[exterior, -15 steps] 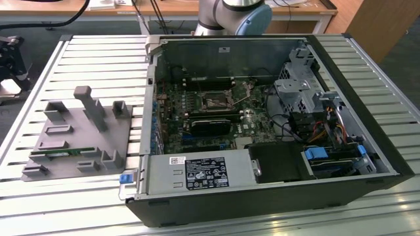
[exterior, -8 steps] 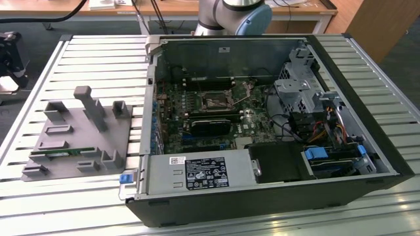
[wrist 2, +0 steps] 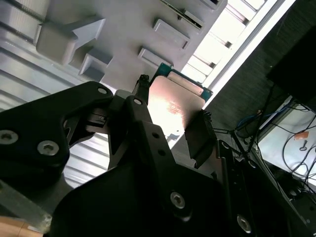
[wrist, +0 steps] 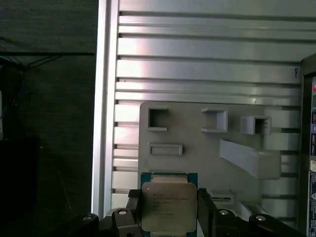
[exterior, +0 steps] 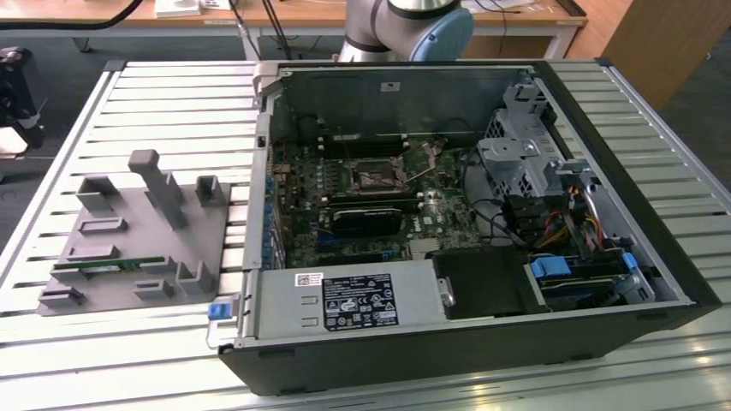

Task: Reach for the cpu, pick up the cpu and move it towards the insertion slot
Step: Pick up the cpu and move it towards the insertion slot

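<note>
Slatted aluminium table (exterior: 149,94) is seen under everything. Dark floor (wrist: 49,98) is seen past its edge. A wooden desk (exterior: 286,17) and a wooden cabinet (exterior: 662,43) are seen behind the far edge, and loose cables (wrist 2: 291,133) are seen off the table in the second wrist view.

An open computer case (exterior: 639,282) is laid flat across the middle of the table, with bare slats in front of it. A grey moulded tray (exterior: 137,248) is set beside it, toward the table edge at the exterior view's left. A green memory stick (exterior: 109,267) is lodged near the tray's front edge, and upright posts (exterior: 154,184) are raised from the tray. The robot arm (exterior: 400,26) is seen at the far edge.

Inside the case, the insertion slot (exterior: 375,178) is seated on the motherboard (exterior: 300,205), with a black block (exterior: 365,221) just in front of it. A labelled power supply (exterior: 342,300) is fixed at the near wall and a metal drive cage (exterior: 520,163) at the exterior view's right. The case's side wall (exterior: 265,163) is placed between tray and slot.

The gripper (wrist: 169,196) is stopped wide on the cpu (wrist: 169,210), which is clamped by opposite edges between black fingers (wrist 2: 200,136) in both wrist views. The cpu is held clear of the tray, shiny lid showing, with the tray seen beyond it.
</note>
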`<action>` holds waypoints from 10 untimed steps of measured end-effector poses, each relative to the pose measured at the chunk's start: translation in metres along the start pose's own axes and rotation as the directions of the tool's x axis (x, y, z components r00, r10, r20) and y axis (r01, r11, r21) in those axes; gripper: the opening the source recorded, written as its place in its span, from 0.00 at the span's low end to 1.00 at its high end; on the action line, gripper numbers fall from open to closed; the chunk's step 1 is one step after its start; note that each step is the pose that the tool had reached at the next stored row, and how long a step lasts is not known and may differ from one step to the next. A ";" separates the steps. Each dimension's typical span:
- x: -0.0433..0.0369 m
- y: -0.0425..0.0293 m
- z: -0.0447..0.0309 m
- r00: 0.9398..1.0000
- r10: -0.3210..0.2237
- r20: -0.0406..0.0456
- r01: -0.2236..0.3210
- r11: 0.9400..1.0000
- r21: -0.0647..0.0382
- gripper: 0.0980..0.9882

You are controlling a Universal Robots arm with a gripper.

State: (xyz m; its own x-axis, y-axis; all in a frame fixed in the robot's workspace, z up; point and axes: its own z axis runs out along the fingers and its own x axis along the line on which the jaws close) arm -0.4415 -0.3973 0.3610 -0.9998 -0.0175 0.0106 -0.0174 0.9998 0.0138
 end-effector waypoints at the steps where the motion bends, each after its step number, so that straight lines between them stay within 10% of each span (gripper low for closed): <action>1: 0.0000 0.0001 -0.0014 1.000 0.000 0.000 0.000 1.000 0.000 0.50; 10: 0.0002 0.0008 -0.0231 1.000 0.000 0.000 0.000 1.000 0.000 0.50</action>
State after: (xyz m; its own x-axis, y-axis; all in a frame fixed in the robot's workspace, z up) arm -0.4415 -0.3968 0.3841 -0.9998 -0.0176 0.0106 -0.0175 0.9998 0.0134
